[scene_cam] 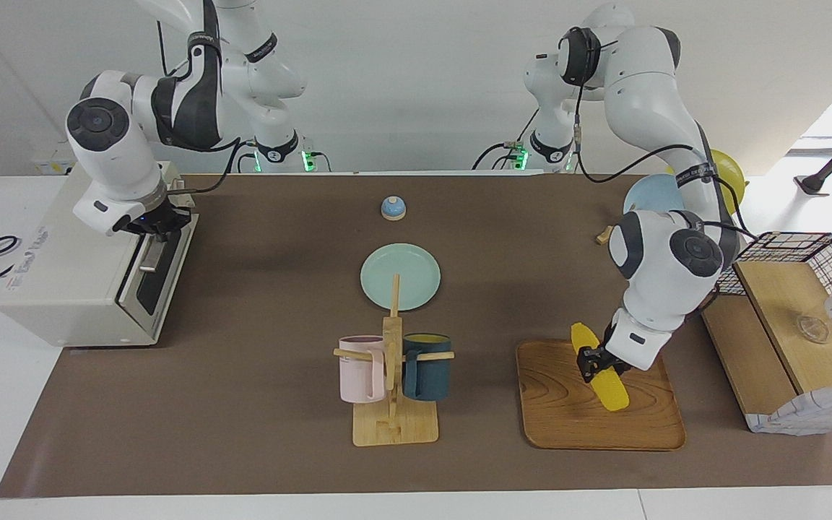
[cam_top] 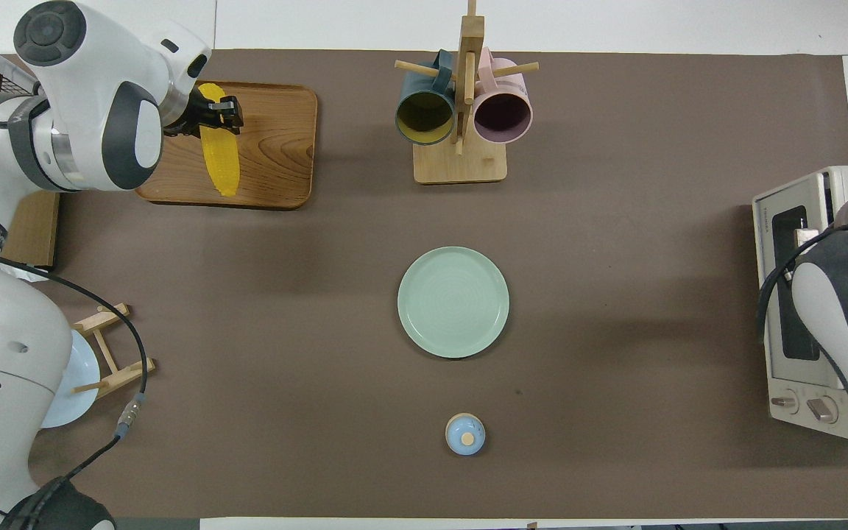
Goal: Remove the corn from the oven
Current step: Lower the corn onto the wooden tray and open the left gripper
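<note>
Oven [scene_cam: 91,282]: door up, at my right arm's end of the table.
Right gripper [scene_cam: 159,225]: at the oven door's top edge; finger spread unclear.
Left gripper [scene_cam: 596,361]: I clamp the corn [scene_cam: 600,377] over the wooden tray [scene_cam: 568,419].

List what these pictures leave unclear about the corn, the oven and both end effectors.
- Corn: whether it touches the tray, facing view; left end effector covers the contact.
- Oven inside: door not quite shut, both views.
- Right end effector at the door's top: fingers unreadable; arm hides it overhead.
</note>
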### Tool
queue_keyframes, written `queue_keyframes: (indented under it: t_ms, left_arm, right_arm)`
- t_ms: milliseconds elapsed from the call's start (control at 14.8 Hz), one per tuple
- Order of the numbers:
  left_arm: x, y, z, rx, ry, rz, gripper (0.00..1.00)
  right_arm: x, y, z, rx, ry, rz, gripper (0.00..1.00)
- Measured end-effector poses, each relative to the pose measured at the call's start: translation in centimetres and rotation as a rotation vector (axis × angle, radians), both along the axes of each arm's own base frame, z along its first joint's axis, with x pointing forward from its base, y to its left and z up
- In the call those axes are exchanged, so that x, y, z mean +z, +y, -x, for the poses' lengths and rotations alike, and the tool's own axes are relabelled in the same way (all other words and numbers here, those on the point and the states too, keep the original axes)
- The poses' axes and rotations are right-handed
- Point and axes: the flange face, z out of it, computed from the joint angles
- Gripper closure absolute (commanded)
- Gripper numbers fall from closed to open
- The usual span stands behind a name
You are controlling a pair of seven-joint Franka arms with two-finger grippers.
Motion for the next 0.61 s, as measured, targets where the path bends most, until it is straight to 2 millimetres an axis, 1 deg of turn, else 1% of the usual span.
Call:
queue_keyframes:
  t_ms: [135, 203, 338, 406, 474, 541, 609]
  left_arm:
    - [-1.0, 1.7, -0.9, -0.054, -0.014, -0.010, 1.00]
    - [-1.6, 1.6, -1.0, -0.059, -0.019, -0.010, 1.00]
    - [-3.7, 1.2, -1.4, -0.064, -0.024, -0.009, 1.00]
    - [-4.7, 1.1, -1.6, -0.065, -0.024, -0.010, 1.00]
    - [-5.3, 1.1, -1.8, -0.065, -0.027, -0.011, 1.00]
    - [-5.3, 1.0, -2.1, -0.065, -0.035, -0.010, 1.00]
    - [-5.2, 1.0, -2.3, -0.067, -0.040, -0.010, 1.00]
  right_arm:
    - [0.7, -0.3, 0.5, 0.001, 0.009, -0.004, 1.00]
    - [0.8, -0.8, 0.6, -0.005, 0.009, -0.006, 1.00]
    - [0.9, -1.8, 0.8, -0.009, 0.010, -0.017, 1.00]
    - [1.2, -1.8, 0.8, -0.014, 0.004, -0.028, 0.94]
    - [1.9, -1.5, 0.7, -0.019, -0.007, -0.043, 0.89]
    - [3.0, -1.2, 0.6, -0.025, -0.014, -0.057, 0.83]
    - [4.3, -0.8, 0.6, -0.031, -0.023, -0.074, 0.70]
